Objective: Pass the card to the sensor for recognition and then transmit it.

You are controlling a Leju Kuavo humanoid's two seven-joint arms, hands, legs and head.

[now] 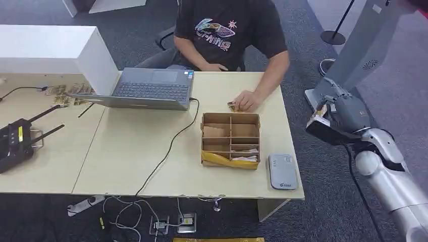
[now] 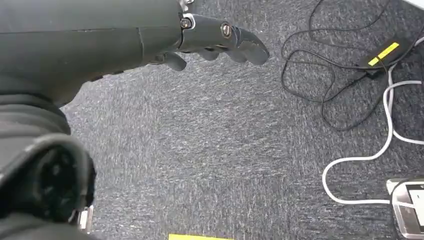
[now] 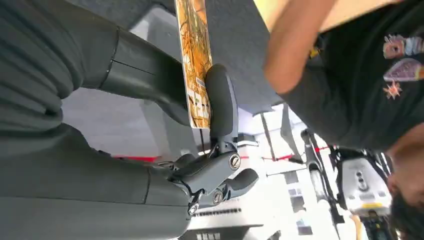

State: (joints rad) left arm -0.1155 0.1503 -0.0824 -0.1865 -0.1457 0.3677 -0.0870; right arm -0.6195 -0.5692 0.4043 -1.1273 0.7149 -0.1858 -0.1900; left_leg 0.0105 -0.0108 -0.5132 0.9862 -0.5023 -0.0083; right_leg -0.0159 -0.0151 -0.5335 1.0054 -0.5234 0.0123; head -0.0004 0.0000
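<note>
Orange-printed card (image 3: 196,60) is pinched between the thumb and a finger of the right hand (image 1: 337,113), which you will find raised off the right-hand end of the tabletop (image 1: 136,146), well apart from the grey card reader (image 1: 282,171) lying at the front right corner just beside the divided cardboard box (image 1: 230,139). Treat pickup as complete. Recognition appears not yet done, since the card is nowhere near the reader, and the handover also remains. A seated person rests a hand (image 1: 246,100) on the tabletop behind the box, probably the recipient. The left hand (image 2: 210,42) hangs over the carpet with its fingers loosely curled and apart, holding nothing. Expect the next move to bring the card over the reader.
</note>
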